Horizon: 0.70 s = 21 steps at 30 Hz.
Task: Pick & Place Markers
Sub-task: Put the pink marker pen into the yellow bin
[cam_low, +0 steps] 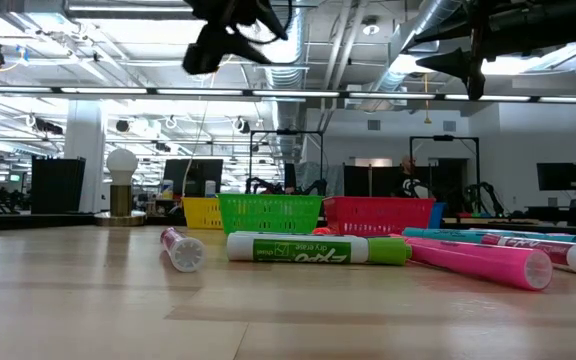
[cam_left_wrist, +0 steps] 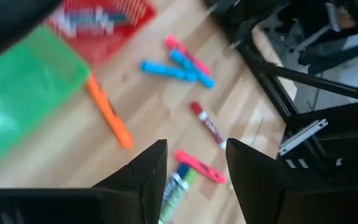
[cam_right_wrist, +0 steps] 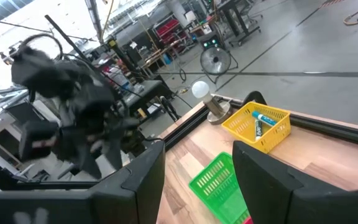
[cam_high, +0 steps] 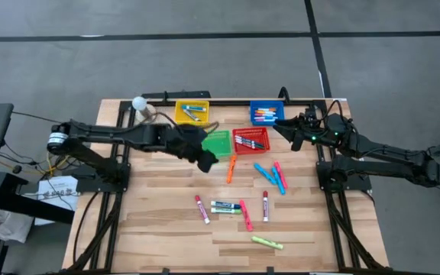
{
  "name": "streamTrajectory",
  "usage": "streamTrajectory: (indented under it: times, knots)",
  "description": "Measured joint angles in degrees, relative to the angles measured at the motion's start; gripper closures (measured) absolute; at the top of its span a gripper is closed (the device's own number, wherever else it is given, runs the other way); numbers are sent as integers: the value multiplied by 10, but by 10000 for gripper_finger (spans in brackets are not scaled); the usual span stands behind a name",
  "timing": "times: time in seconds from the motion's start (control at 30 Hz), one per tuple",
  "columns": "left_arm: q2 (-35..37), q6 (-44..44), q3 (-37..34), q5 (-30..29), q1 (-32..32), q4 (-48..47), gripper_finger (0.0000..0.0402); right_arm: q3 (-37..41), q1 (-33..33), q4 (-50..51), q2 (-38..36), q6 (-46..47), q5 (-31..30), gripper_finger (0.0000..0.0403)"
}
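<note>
While spread and empty, left end effector beside green basket, right end effector beside blue basket.

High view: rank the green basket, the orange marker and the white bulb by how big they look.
1. Green basket, though the left arm covers part of it.
2. Orange marker, long but thin.
3. White bulb, smallest; it and the marker are close, so that order is unsure.

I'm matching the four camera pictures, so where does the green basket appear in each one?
High view: green basket near the table's far edge, centre, partly under the left tool.
Low view: mid-distance, left of centre.
Left wrist view: blurred, at the left edge.
Right wrist view: low in the middle.
Shared landmark: the red basket right beside it, though it is hard to make out in the right wrist view.
</note>
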<state>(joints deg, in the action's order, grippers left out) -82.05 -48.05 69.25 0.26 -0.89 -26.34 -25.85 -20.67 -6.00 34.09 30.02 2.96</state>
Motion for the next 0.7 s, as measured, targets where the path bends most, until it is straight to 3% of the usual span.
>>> streamTrajectory:
  times: [0.27, 0.43, 0.7]
  knots:
    - [-58, -177, 0, -56, -63, -112, 238, 0, 0, 0, 0, 0, 0, 225]
    - [-91, -223, -2, -63, -80, -156, 238, 0, 0, 0, 0, 0, 0, 227]
    - [-81, -327, -106, -40, -84, -127, 238, 0, 0, 0, 0, 0, 0, 223]
